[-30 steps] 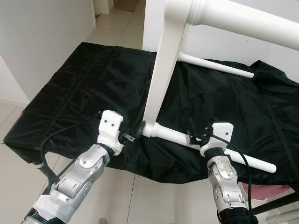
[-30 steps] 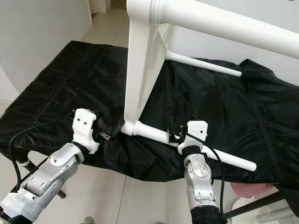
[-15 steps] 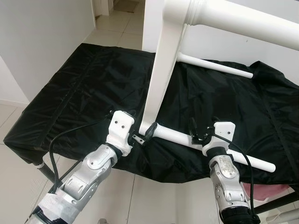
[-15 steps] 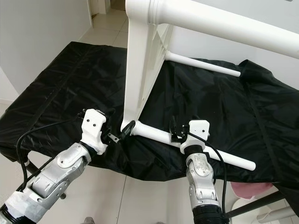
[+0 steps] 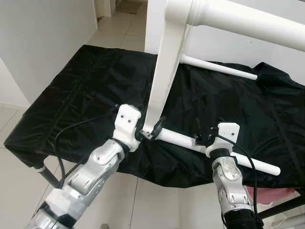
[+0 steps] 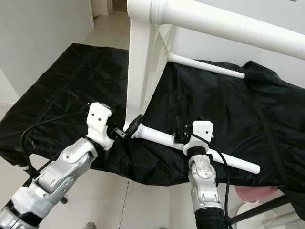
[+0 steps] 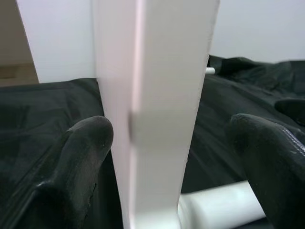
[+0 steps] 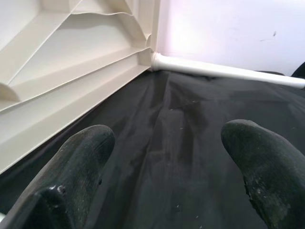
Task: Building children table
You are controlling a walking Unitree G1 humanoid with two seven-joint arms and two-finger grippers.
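Our left claw (image 5: 155, 130) stands wide astride the white tabletop (image 7: 152, 119) near the worktop (image 5: 81, 90) front edge. Our right claw (image 8: 167, 157) gapes empty over the near leg (image 5: 214, 150); the tabletop's upper part is cut off.

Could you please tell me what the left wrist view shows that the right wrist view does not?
The left wrist view shows the edge of the white table panel standing between the open fingers of the left gripper, with a white leg joining below. The right wrist view shows the panel's ribbed underside and a far leg beyond the open right gripper. Both show the black cover.
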